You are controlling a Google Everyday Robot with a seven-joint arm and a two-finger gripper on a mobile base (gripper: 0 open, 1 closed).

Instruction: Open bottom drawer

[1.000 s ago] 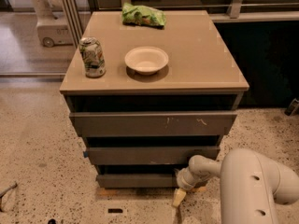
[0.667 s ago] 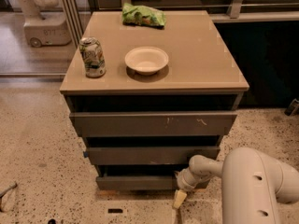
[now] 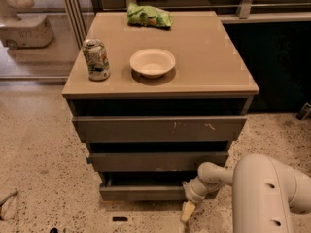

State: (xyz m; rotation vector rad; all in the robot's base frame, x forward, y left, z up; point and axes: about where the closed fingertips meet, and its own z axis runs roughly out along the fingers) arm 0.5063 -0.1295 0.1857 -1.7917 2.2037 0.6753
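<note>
My hand (image 3: pixel 187 208) sits low at the right end of the bottom drawer (image 3: pixel 141 192), seemingly touching its front; whether it is spread or pressed together I cannot tell. A can (image 3: pixel 95 59) and bowl (image 3: pixel 152 62) stand on the tabletop (image 3: pixel 214 57).

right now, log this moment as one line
task: open bottom drawer | claw: low at drawer front's right end, near floor | cabinet top: can, bowl, green bag
</note>
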